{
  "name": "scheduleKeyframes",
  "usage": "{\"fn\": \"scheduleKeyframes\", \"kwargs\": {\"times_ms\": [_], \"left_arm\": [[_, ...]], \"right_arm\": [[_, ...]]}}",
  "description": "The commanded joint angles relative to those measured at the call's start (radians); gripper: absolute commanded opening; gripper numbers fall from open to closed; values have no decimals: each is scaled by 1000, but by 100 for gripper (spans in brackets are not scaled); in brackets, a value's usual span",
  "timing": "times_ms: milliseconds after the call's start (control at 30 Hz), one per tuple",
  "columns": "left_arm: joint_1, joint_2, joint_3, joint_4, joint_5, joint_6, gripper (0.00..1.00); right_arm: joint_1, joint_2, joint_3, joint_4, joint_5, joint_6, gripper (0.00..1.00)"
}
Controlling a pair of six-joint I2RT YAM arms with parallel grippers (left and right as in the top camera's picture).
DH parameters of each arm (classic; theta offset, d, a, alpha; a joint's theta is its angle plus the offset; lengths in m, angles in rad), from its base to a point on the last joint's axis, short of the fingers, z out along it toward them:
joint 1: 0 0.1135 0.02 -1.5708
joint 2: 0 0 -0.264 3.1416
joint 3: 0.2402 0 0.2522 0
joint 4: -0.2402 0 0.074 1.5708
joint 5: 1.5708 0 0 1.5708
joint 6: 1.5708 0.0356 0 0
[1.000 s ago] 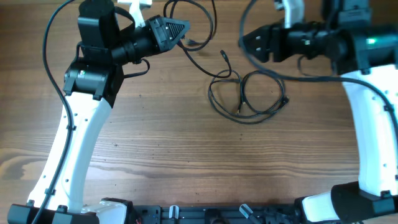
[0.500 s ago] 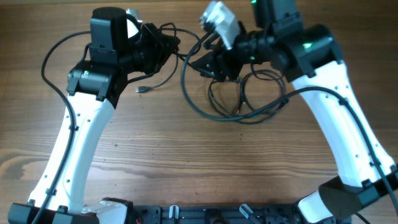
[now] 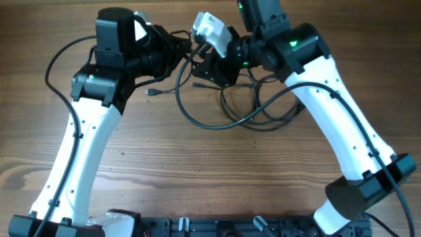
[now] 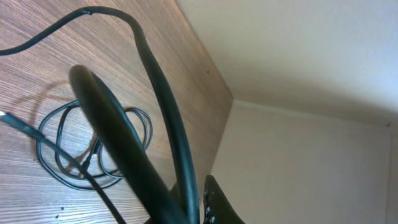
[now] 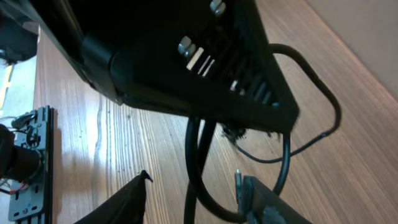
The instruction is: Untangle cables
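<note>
A: What's new since half a second ago?
B: The right gripper point(image 3: 200, 69) has swung further left, ending just beside the left gripper point(image 3: 181, 49).
A: Their grip?
B: Right: fingers well apart, a black cord point(image 5: 198, 180) running through the gap, unclamped. Left: can't tell.
A: The cables point(image 3: 255, 113)?
B: Thin black overlapping loops, flat at mid-table point(image 3: 197, 164), partly under the right arm point(image 3: 342, 125). One plug point(image 3: 152, 94) hangs in the air apart, leftward.
</note>
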Motion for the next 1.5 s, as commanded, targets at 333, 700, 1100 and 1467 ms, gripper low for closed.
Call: {"fn": "scheduleKeyframes", "kwargs": {"times_ms": [333,700,1100,1467], "left_arm": [[-3,2,5,3,16,-3,15],[-2,2,5,-56,-161,277,34],[-2,2,5,-259,-475,321,37],[-3,2,5,-262,-478,321,37]], "right_arm": [[6,45,13,74,6,126,4],[-131,35,14,53,213,505,4],[-364,-130,16,81,132,539,4],[-726,-285,16,147,133,645,4]]}}
